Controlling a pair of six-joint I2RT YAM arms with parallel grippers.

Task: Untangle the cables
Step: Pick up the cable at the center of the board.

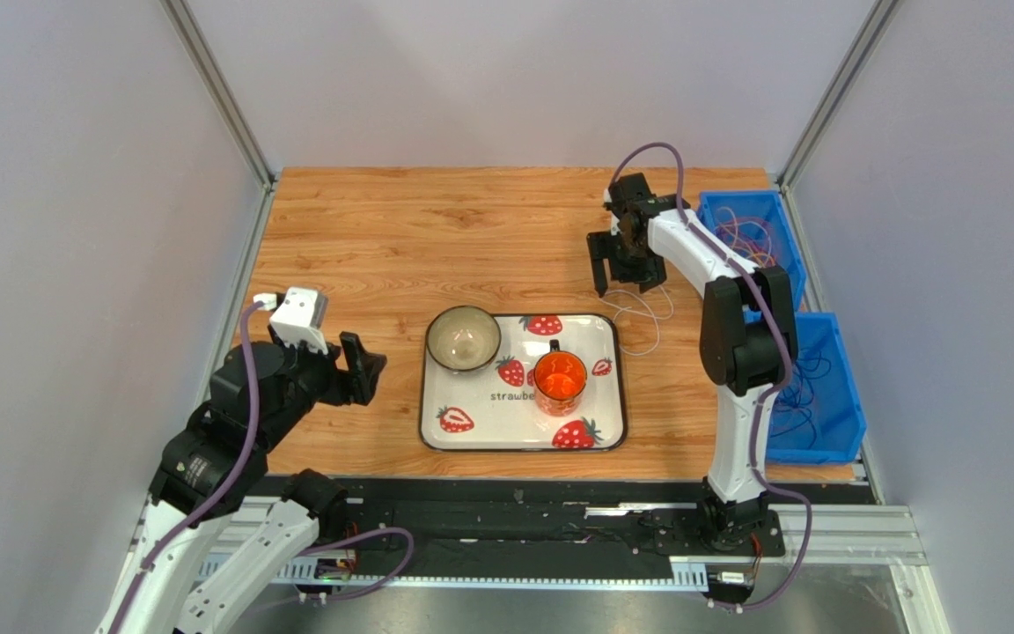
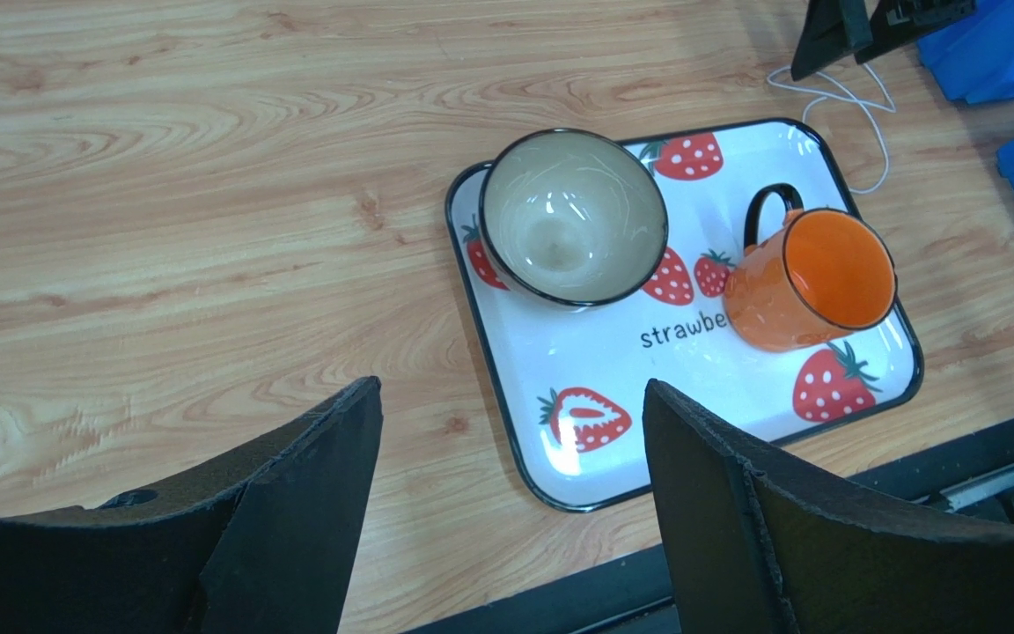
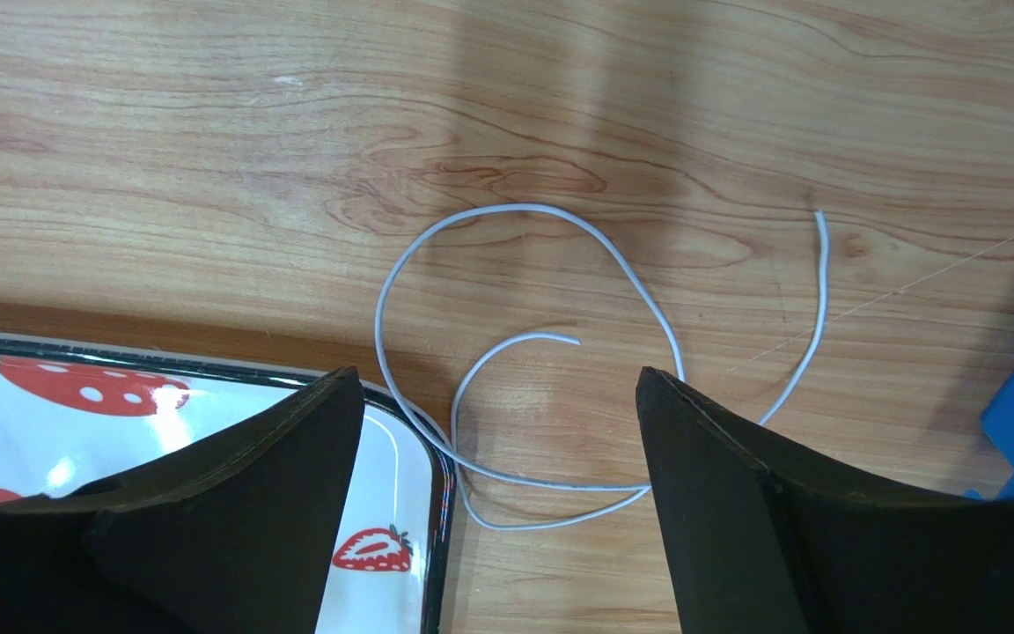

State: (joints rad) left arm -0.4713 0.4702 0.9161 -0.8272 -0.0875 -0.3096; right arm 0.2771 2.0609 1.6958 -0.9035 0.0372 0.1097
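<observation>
Cables [image 1: 753,241] sit mostly heaped in the two blue bins [image 1: 827,420] at the right edge of the bench [image 1: 380,225], but the one that matters now is a single pale cable [image 3: 526,208] lying loose on the wood. It is curled into an open loop with a shorter end hooked inside it, so it has no real long axis. Its spread runs roughly crosswise to the right wrist view, and one free tail sweeps off toward the bins.

The right claw [image 3: 493,383] hangs directly above that curl, fingers spread wide and holding nothing. The inner hooked end and the near arc of the loop lie between the two fingers. From where I stand the way to it looks straight down, not sideways.

The loop's near side runs right against the far right corner of the strawberry tray [image 1: 424,396]; I cannot tell whether it touches the rim or slips under it. On the tray stand a bowl [image 1: 462,338] and an orange mug [image 1: 559,377], both apart from the cable.

The left claw [image 2: 510,396] is also spread and empty, off beyond the tray's left side and well apart from the cable, so the right arm is plainly the nearer one.
</observation>
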